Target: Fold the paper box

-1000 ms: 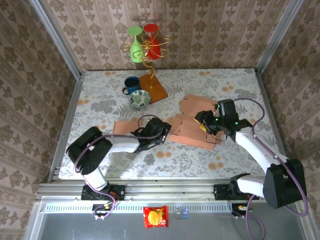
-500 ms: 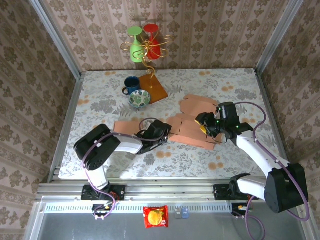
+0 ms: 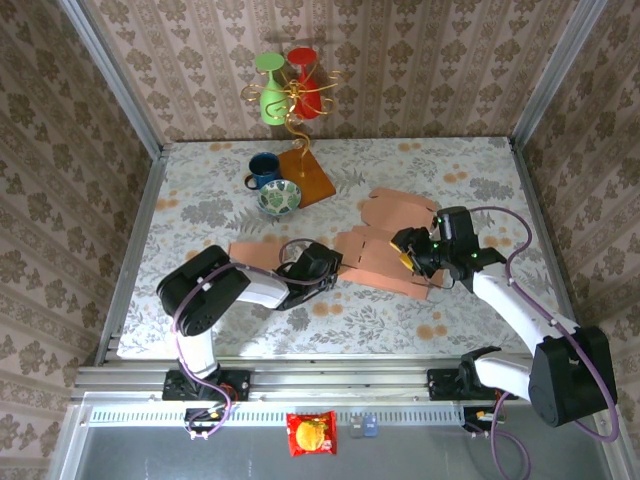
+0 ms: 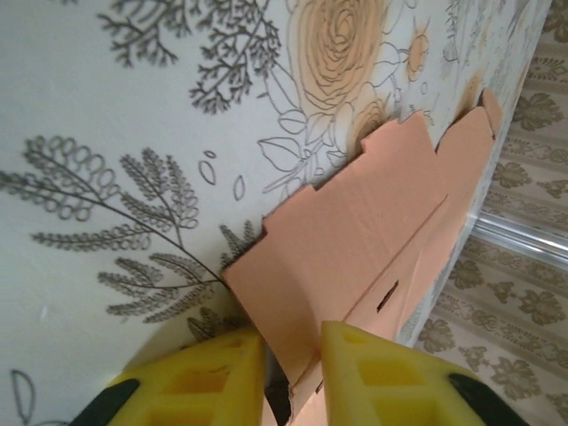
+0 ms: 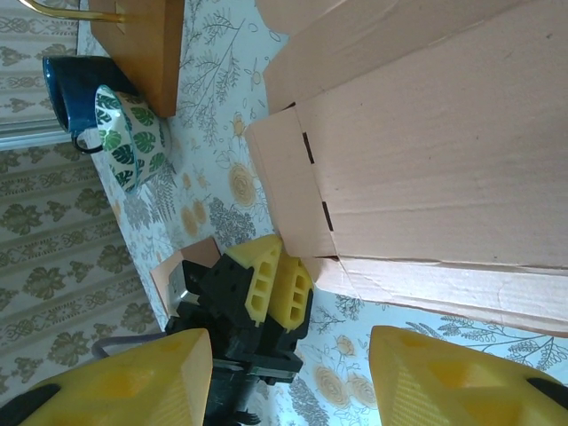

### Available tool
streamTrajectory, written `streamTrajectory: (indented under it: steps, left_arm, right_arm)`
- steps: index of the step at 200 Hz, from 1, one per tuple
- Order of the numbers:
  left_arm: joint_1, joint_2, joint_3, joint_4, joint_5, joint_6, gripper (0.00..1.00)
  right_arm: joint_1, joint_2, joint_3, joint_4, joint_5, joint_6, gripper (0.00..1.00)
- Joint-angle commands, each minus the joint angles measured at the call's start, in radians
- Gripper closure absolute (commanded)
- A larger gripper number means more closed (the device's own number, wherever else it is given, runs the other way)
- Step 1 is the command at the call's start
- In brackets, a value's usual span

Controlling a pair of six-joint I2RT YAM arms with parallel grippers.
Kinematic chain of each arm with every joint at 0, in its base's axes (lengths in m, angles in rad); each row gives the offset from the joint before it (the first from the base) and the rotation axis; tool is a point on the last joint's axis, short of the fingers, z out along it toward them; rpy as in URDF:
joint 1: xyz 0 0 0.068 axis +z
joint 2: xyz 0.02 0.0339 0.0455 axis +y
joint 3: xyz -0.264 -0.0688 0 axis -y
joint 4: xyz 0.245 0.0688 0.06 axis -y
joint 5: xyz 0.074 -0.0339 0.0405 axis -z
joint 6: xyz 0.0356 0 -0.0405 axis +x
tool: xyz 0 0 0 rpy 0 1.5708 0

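1. Left arm lies low across the table, elbow bent, and its left gripper (image 3: 325,262) reaches the middle of the near edge of the paper box (image 3: 385,262). Its yellow fingers (image 4: 382,377) stand almost together, pinching the edge of a flap between them.
2. The right arm stretches in from the near right. Its right gripper (image 3: 410,250) hangs over the box's right part with its fingers (image 5: 461,373) well apart and nothing between them.
3. The box lies flat and unfolded, right of the middle of the table (image 3: 450,160).
4. Against a second ago, the left arm's elbow has swung right and its fingers have drawn closer on the flap. The right gripper has shifted slightly right, and the box lies where it did.
5. Bare cloth lies open near the box's front edge and to its far right. The mug (image 3: 263,168), bowl (image 3: 279,197) and wooden stand (image 3: 310,175) sit at far left, apart from the box.
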Motion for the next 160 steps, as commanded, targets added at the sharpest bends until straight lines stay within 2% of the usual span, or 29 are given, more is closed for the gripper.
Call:
streamTrajectory:
  steps: [1,39,110,160]
  left_arm:
    - [-0.007,0.01,0.0,0.038,-0.05,-0.005,0.84]
    - [-0.004,0.022,-0.002,0.094,-0.077,0.001,1.0]
    - [-0.007,-0.021,-0.006,0.121,-0.128,0.008,1.0]
    - [-0.025,-0.046,0.024,0.091,-0.167,-0.063,1.0]
  right_arm:
    - [0.002,-0.045,-0.035,0.009,0.009,0.041,0.49]
    - [0.035,-0.131,-0.158,0.112,0.079,0.162,0.5]
    - [0.087,-0.228,-0.304,0.217,0.205,0.353,0.47]
    - [0.205,-0.219,-0.373,0.33,0.339,0.556,0.37]
